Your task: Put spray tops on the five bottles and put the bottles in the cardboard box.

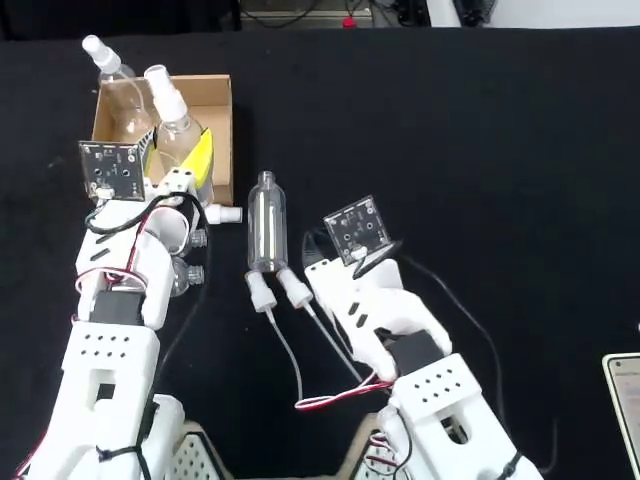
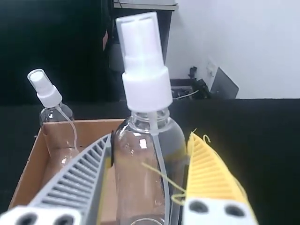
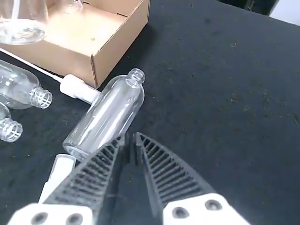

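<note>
Left gripper (image 2: pixel 151 140) clasps a spray bottle (image 2: pixel 140 164) by another bottle (image 2: pixel 56 124), seemingly inside the box (image 1: pixel 224 110).

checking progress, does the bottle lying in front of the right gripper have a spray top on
No, the lying bottle has a bare, open threaded neck.

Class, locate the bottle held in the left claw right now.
High view: the held bottle sits in the left claw at the cardboard box, far left of the table, beside another capped bottle.

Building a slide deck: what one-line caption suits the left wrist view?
Left hand grips a capped spray bottle at the cardboard box, another capped bottle standing inside.
</note>
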`<state>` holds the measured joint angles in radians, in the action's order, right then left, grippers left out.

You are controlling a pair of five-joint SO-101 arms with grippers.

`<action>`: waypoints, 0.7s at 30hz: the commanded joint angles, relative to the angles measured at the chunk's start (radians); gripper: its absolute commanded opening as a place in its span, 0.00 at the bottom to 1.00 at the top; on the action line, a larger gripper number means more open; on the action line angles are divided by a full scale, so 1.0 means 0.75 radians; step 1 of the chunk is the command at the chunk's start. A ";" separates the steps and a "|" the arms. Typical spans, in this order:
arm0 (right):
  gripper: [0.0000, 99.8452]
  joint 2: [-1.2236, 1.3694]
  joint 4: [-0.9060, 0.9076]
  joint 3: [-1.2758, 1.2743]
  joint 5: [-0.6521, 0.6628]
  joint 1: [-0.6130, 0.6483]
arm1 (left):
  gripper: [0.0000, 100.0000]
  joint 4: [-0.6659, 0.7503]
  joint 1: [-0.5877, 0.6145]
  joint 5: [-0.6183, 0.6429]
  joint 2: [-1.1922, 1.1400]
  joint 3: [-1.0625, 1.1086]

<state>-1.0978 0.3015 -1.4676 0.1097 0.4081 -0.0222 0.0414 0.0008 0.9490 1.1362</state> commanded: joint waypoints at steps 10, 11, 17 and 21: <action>0.02 -0.030 -0.033 0.007 0.010 0.014 | 0.11 0.663 0.007 0.006 -0.219 0.101; 0.02 -0.030 -0.033 0.007 0.010 0.014 | 0.11 0.683 0.007 0.006 -0.239 0.101; 0.02 -0.030 -0.033 0.005 0.010 0.014 | 0.11 0.816 -0.003 0.008 -0.346 0.101; 0.02 -0.030 -0.031 0.005 0.010 0.014 | 0.11 0.896 -0.005 0.008 -0.399 0.101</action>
<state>-1.0978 0.3015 -1.4676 0.1097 0.4081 0.5808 0.0414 0.0008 0.6697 1.2329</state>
